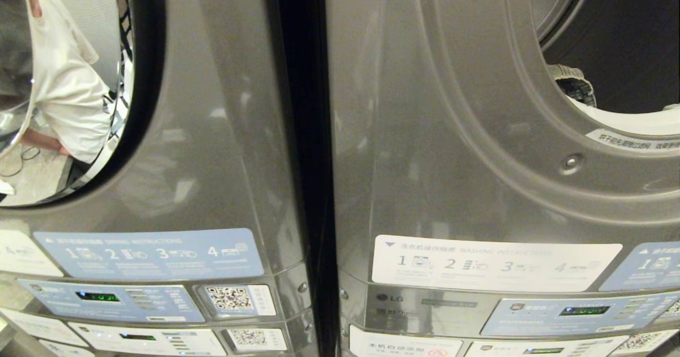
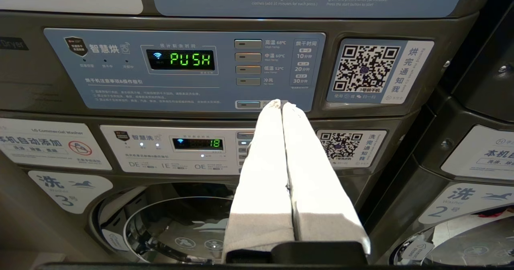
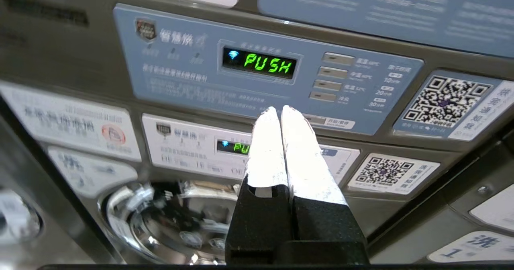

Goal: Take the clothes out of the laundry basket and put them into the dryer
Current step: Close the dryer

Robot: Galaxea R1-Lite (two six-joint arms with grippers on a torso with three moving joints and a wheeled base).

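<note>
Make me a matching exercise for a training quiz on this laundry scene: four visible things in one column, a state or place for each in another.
Things
1. Grey dryer's round drum opening
2. Green dryer display
3. Left gripper
4. Small washer display

States or places
A. reads 18
B. shut, holding nothing
C. reads PUSH
D. open, grey clothing at its rim

Pairs: 1-D, 2-C, 3-B, 4-A

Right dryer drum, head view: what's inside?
In the open dryer drum, a grey-and-dark garment lies at the lower left edge of the opening, with white plastic along the bottom lip. The front panel hides the rest.
</note>
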